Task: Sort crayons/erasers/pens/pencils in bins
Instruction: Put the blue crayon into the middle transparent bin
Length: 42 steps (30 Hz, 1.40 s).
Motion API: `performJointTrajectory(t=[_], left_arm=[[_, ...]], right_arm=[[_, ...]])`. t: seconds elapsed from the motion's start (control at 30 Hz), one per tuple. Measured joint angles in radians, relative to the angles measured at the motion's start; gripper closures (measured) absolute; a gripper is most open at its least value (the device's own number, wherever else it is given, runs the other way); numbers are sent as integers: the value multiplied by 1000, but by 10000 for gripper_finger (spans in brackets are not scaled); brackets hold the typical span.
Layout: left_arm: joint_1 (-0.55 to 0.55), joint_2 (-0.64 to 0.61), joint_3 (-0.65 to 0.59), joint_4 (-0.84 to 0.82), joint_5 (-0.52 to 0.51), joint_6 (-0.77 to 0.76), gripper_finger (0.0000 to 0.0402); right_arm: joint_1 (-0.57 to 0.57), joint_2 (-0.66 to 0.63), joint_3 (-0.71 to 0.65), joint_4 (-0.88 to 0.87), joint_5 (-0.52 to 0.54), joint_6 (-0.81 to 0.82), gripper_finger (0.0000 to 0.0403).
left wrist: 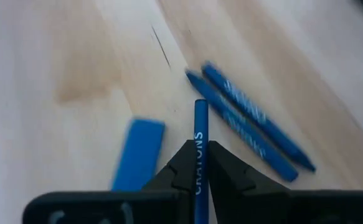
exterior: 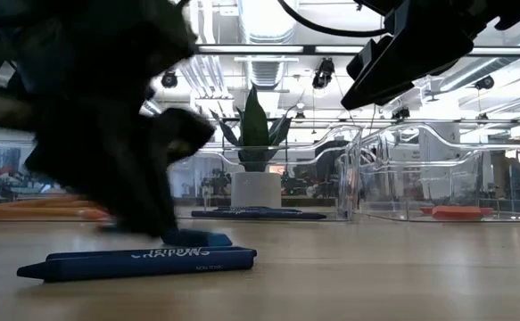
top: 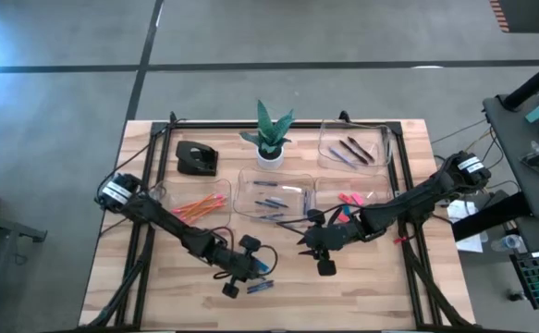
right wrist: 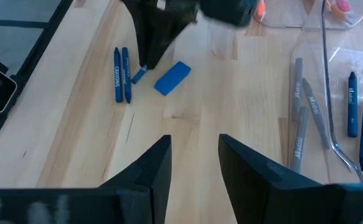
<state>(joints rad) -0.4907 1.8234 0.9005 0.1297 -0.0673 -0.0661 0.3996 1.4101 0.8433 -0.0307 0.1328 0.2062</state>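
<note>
My left gripper (left wrist: 200, 163) is shut on a blue crayon (left wrist: 200, 127) near the table's front middle; it also shows in the high view (top: 249, 274) and the right wrist view (right wrist: 149, 57). A blue eraser (left wrist: 137, 153) and two more blue crayons (left wrist: 249, 132) lie flat on the wood beside it. My right gripper (right wrist: 193, 163) is open and empty, a little to the right of it (top: 302, 237). Four clear bins stand behind: orange pencils (top: 198, 207), blue sticks (top: 274, 194), red erasers (top: 350, 198), dark pens (top: 354, 151). My left gripper pinches the blue crayon between its two fingertips, on the printed wrapper (left wrist: 199, 149), with the fingers lying along the stick. The crayon's free end (right wrist: 137, 76) sticks out past the fingertips, slanting down toward the table; whether it touches the wood I cannot tell.
A black desk object (top: 196, 158) and a white plant pot (top: 269, 154) stand at the table's far side. In the low view one crayon (exterior: 144, 263) lies nearest the front edge, with the blue eraser (exterior: 197, 238) behind it. Bare wood lies between the two grippers.
</note>
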Motion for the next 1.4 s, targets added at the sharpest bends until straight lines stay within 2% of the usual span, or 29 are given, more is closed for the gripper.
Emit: performJointTrajectory(t=[0.23,0.5,0.7,0.9,1.0,1.17,1.4], left_arm=[[3,-61,31,8,-82,54,390],[43,-131,53,2,-327,58,390],[121,-170,63,20,-472,127,390],[240,-173,65,25,-484,123,390],[310,-162,55,9,-474,33,390],[429,-157,58,-9,-330,-152,390],[542,-154,58,-82,-146,-313,391]], right_arm=[[2,0,-1,-23,0,2,280],[2,-5,-1,-13,0,2,280],[2,-35,-1,-8,0,2,280],[2,-72,-1,-10,0,1,280],[2,-81,-1,-11,0,0,280],[2,-82,-1,-17,0,0,280],[2,-76,-1,-17,0,-2,280]])
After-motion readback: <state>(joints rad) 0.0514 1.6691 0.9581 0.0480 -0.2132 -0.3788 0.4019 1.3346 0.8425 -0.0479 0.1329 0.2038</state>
